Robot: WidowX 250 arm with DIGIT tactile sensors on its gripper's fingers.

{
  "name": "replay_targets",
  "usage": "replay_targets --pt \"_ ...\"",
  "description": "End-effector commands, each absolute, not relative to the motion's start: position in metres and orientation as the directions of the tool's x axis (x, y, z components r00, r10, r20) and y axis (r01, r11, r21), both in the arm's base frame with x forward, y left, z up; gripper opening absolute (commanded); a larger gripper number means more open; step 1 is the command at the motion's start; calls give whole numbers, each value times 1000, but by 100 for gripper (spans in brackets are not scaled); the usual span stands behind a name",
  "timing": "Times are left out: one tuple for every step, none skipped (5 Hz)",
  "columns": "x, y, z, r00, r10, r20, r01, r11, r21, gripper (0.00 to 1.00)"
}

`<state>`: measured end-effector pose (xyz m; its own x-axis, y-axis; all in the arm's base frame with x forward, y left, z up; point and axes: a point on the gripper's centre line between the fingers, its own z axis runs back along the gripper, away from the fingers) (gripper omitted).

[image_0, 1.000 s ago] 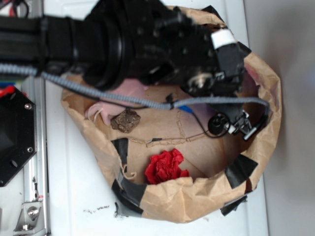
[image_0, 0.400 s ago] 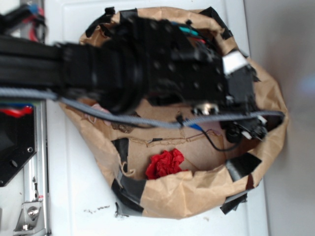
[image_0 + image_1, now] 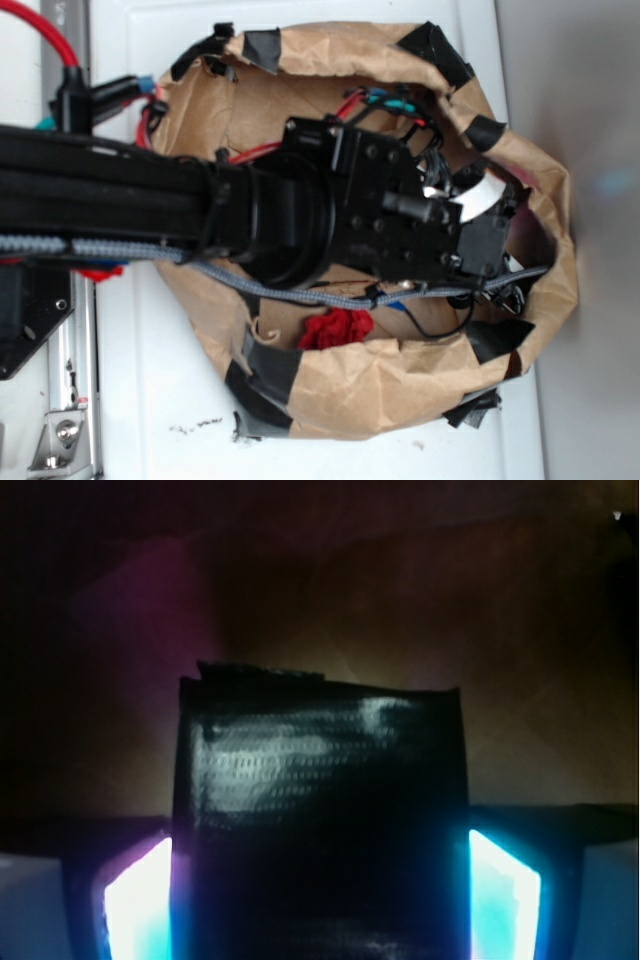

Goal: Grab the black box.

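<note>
- On the far left of the outside view, a red cable (image 3: 55,45) runs down beside a metal rail (image 3: 68,400) at the edge of the white counter (image 3: 150,400)
- The big black robot arm (image 3: 150,210) reaches from the left across the picture and into a brown paper bag (image 3: 400,390)
- The bag lies on the counter with its mouth wide, and bits of black tape (image 3: 262,372) are stuck on its rim
- A gray braided cable (image 3: 290,292) runs along the under side of the arm
- A red crumpled thing (image 3: 335,328) sits inside the bag, just below the arm, partly hidden by the bag's edge
- The pincer (image 3: 500,235) is deep in the right part of the bag, near the bag's right wall; from outside the black box cannot be seen, as the arm hides it
- In the wrist view, the black box (image 3: 320,800) fills the middle, shiny and dark, standing between the two glowing fingers (image 3: 135,900)
- One finger sits right at the box's left side and the other right at its right side, so the pincer looks clenched on the black box
- Behind the box there is dim brown paper (image 3: 540,630)
</note>
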<state>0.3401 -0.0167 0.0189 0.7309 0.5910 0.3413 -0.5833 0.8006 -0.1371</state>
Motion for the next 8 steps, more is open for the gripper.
replay_targets --pt "338 -16 22 761 583 284 -567 811 -144 0" --pt "340 -12 30 762 586 275 -564 810 -163 0" --pt "338 -10 36 764 583 278 -556 812 -175 0" --pt "328 -4 54 856 442 270 -429 897 -108 0" --pt "302 10 90 933 272 236 -261 962 -81 0" --pt "275 20 133 984 65 163 -56 996 -63 0" --pt "257 28 166 989 -54 140 62 997 -50 0" --pt "267 37 172 991 -78 110 81 996 -26 0"
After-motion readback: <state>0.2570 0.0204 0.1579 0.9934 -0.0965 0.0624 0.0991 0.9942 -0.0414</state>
